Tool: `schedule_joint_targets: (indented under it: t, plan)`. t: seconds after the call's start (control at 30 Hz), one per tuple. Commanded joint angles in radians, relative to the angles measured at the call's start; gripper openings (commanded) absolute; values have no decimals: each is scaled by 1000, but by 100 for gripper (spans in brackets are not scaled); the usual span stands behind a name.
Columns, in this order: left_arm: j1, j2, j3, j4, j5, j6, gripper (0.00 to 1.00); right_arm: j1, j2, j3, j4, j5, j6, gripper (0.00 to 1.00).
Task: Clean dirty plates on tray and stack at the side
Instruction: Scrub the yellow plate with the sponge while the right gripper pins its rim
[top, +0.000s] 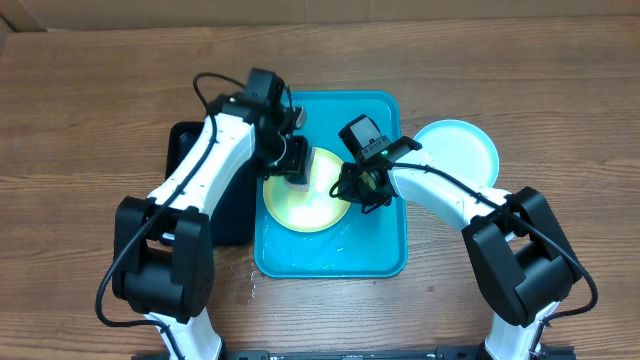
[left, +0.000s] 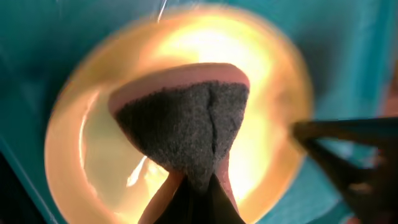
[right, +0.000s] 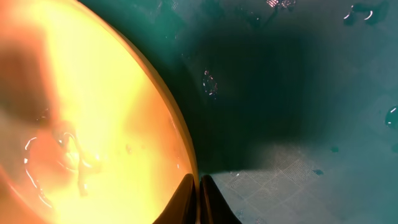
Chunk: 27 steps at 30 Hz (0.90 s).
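Observation:
A yellow-green plate (top: 305, 203) lies in the turquoise tray (top: 385, 255). My left gripper (top: 293, 168) is shut on a sponge with a dark scouring face and a pink back (left: 186, 127), which it holds just above the plate (left: 81, 143). My right gripper (top: 362, 190) is shut on the plate's right rim (right: 186, 155); the wet plate (right: 93, 112) fills the left of the right wrist view. A light blue plate (top: 460, 150) lies on the table to the right of the tray. A third plate is not visible.
A black tray (top: 232, 215) lies left of the turquoise tray, mostly under my left arm. The turquoise tray floor (right: 298, 93) is wet with droplets. My right gripper's fingers show at the right of the left wrist view (left: 348, 155).

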Motion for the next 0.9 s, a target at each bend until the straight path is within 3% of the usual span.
schedule_joint_targets:
  t: [0.0, 0.13, 0.2, 0.6, 0.7, 0.87]
  plan:
    - [-8, -4, -126, 49, -112, -31, 4, 7, 0, -5, 4, -1, 1, 4]
    - [-8, -4, -241, 126, -256, -179, 4, 7, 0, -5, 5, -1, 1, 4]
    - [-8, -4, -291, 180, -243, -202, 4, 7, 0, -5, 5, -1, 1, 4]
    - [6, -4, -311, 362, 344, -134, 4, 7, 0, -5, 4, -1, 1, 5]
    - [27, -5, -239, 375, 398, -166, 4, 7, 0, -5, 3, -1, 1, 4]
    - [38, -5, -52, 231, 362, -137, 4, 7, 0, -5, -8, -1, 1, 5]
